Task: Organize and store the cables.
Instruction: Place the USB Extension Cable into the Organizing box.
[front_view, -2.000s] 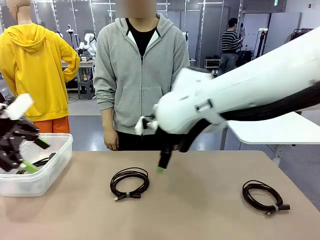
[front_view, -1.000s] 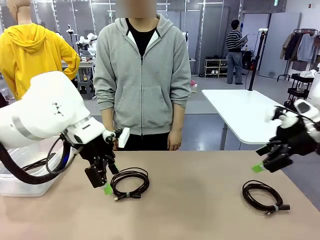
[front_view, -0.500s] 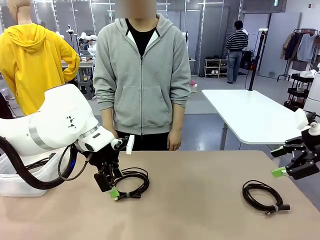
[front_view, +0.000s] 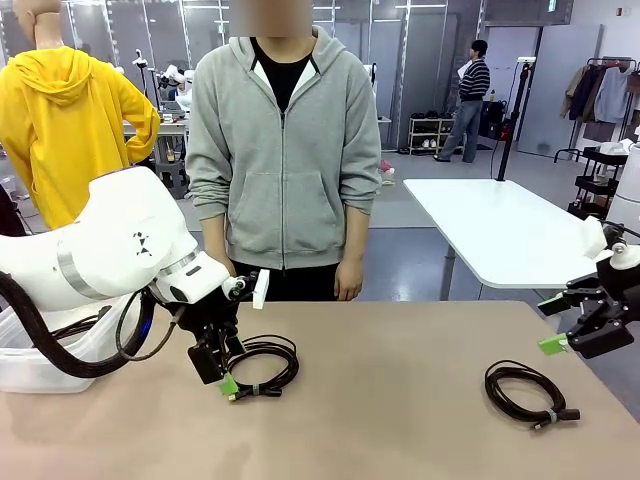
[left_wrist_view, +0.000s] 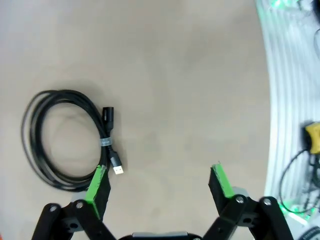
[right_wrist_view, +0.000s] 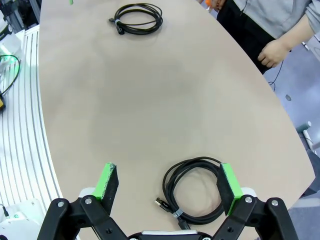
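You worked at a tan table (front_view: 400, 400), matte and evenly lit, no hard shadows. At 2 o'clock stood a white table (front_view: 500, 230) with rounded corners on a grey floor (front_view: 400, 270). Dark wall panels (front_view: 400, 40) closed off the far end at 12. A low shelf trolley (front_view: 425, 130) sat at 1 o'clock before them. A clothes rack (front_view: 608, 90) and a black cart (front_view: 600, 170) stood at 3. A black pole (front_view: 515, 110) rose behind the white table.

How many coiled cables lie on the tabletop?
2: one cable at the left end effector, another cable near the right end effector. The bin may hide more.
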